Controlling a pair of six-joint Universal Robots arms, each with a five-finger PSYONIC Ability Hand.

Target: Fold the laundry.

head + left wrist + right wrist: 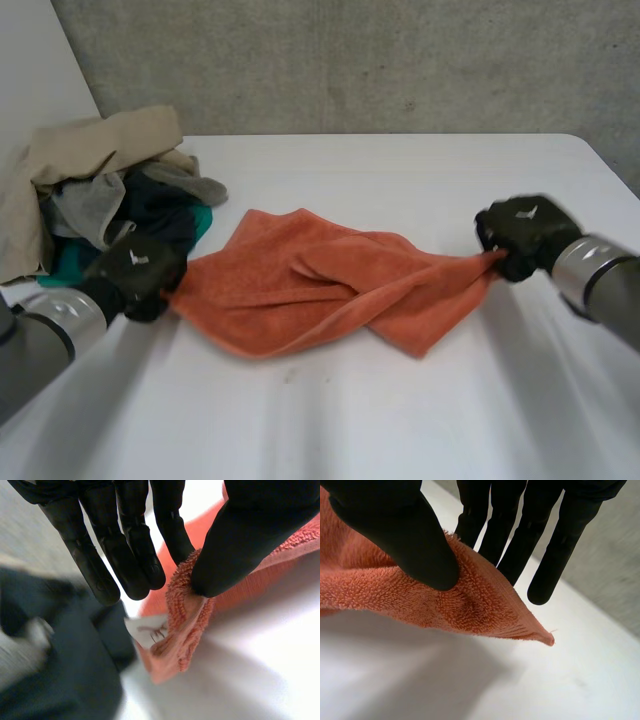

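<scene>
Two opposite corners of the orange towel (320, 290), lying twisted on the white table (400, 420), are pinched thumb-against-fingers, one by the left hand (135, 272) beside the laundry pile (110, 190), one by the right hand (522, 235); soft, light, limp terry, likely sagging unless held at corners.

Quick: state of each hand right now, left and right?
Left hand: shut on one corner of the orange towel, pinched by thumb.
Right hand: shut on the opposite corner, same pinch.

White flat table (420, 200) w/ crumpled orange terry towel (300, 290) across its middle; heap of beige, grey and dark clothes (110, 190) at far-left corner.
</scene>
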